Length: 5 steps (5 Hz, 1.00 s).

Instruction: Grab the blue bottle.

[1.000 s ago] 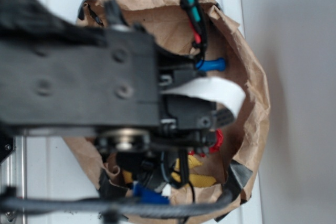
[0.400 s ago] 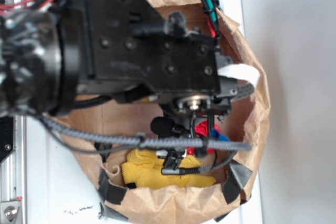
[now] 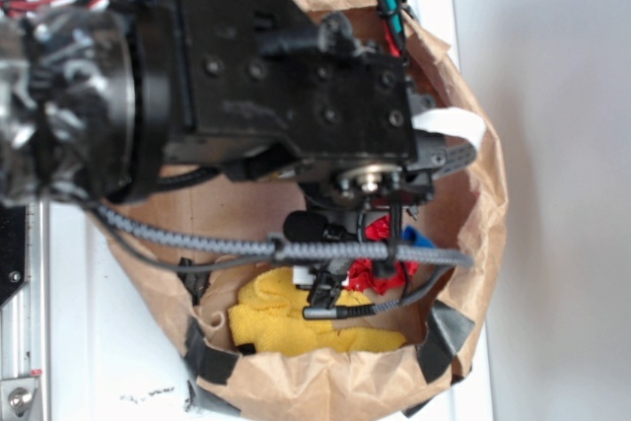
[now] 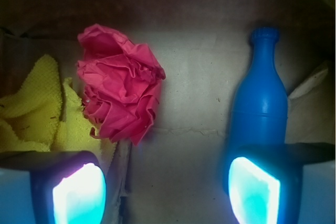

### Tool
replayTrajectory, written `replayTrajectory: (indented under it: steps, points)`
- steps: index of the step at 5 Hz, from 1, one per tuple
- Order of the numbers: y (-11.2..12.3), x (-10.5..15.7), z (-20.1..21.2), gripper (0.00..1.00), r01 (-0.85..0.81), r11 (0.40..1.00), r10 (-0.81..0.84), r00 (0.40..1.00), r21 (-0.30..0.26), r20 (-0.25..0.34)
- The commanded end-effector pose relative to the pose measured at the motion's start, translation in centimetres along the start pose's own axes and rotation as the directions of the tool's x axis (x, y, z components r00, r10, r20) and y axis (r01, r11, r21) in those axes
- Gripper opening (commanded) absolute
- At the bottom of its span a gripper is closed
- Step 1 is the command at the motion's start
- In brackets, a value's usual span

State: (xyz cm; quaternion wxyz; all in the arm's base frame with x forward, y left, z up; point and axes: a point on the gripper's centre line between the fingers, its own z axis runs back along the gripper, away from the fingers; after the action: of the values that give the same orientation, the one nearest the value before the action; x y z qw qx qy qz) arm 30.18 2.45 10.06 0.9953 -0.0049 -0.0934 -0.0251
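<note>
Hovering spread fingers (image 4: 79, 192) above blue bottle (image 4: 261, 103), paper ball (image 4: 119, 87).

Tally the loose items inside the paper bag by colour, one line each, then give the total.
Blue: 1, the blue bottle
Red: 1, the red paper ball
Yellow: 1, the yellow cloth
Total: 3

A crumpled red paper ball (image 4: 121, 98) lies on the floor of a brown paper bag (image 3: 473, 145); a yellow cloth (image 4: 37, 114) touches its left side.
</note>
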Motion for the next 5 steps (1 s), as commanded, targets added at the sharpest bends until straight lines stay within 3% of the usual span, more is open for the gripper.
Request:
replayTrajectory:
  steps: [1,2,3,5]
  points:
    - [0.5,0.8,1.5,1.0,-0.012,1.0,0.011,0.999,0.007,0.047]
    - [2.3,-0.4,1.3,1.0,0.059,0.998,-0.059,0.998,-0.027,0.018]
    - [5.1,-1.8,0.6,1.0,0.094,0.996,-0.094,0.996,-0.005,-0.008]
    - [6.0,-2.9,-1.2,1.0,0.089,0.993,-0.091,0.996,0.075,0.023]
